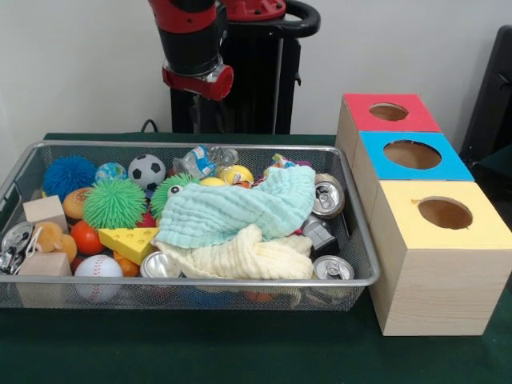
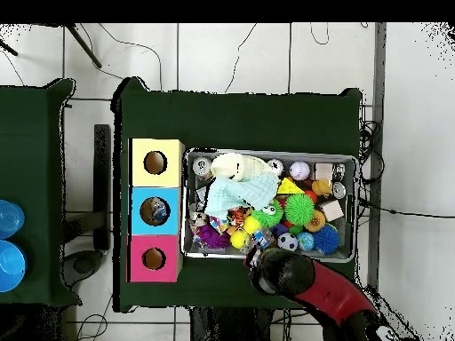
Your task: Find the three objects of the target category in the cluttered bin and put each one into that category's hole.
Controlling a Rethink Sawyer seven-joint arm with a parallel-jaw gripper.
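Writing cannot be read on anything in the front view; the crushed cans and wrappers carry print too small to make out. Wire-mesh bin sits on the green tabletop, crowded with toys: a blue spiky ball, a green spiky ball, a soccer ball, a baseball, a yellow cheese wedge, an orange ball, and wooden blocks at the left end. A mint-green cloth lies over a pale yellow cloth in the middle. Silver cans rest at the bin's right end, one at the front corner. Just beside the bin stand three wooden boxes, each with a round hole in its top: yellow box nearest, blue box behind it, red box farthest. The arm's red and black end hangs above the bin's far rim; its hand is faint against the dark stand, so whether it is wide or narrow I cannot tell.

Overhead, the bin lies beside the row of boxes, the yellow one, the blue one, the red one. Something multicoloured shows inside the blue box's hole. The arm covers the bin's edge nearest the robot.
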